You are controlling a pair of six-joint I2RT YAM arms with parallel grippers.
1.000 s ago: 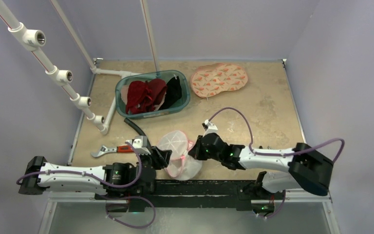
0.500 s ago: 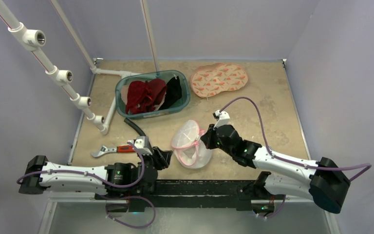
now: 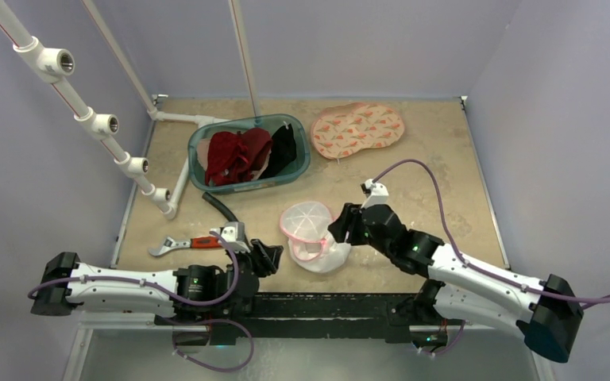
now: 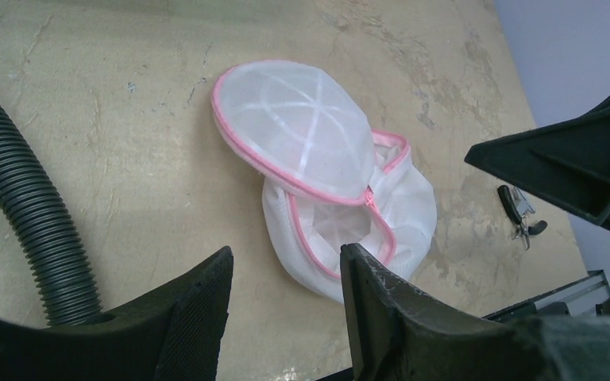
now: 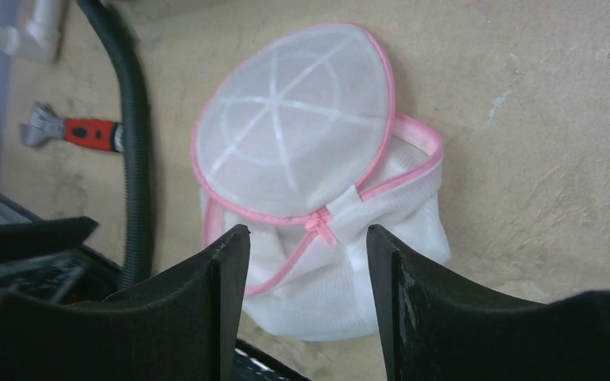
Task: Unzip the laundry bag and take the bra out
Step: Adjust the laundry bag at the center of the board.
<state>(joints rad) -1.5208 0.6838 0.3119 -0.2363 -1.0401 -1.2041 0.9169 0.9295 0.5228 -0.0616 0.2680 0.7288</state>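
Laundry bag [image 3: 311, 238]: white mesh with pink trim, lying on the table [image 3: 433, 171] between the grippers, zipper partly undone.
Zipper pull [image 5: 318, 223]: pink, at the domed lid's edge.
Left gripper [image 3: 268, 255]: fingers spread, empty, just left of the bag.
Right gripper [image 3: 340, 227]: fingers spread, empty, beside the bag's right side.
Bra: not discernible through the mesh.

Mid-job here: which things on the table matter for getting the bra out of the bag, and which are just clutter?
Job: laundry bag, zip pull, left end effector, right end effector (both open); bra itself not in sight.
Lying about: basket of clothes, wrench, black hose, white pipes, patterned fabric piece.
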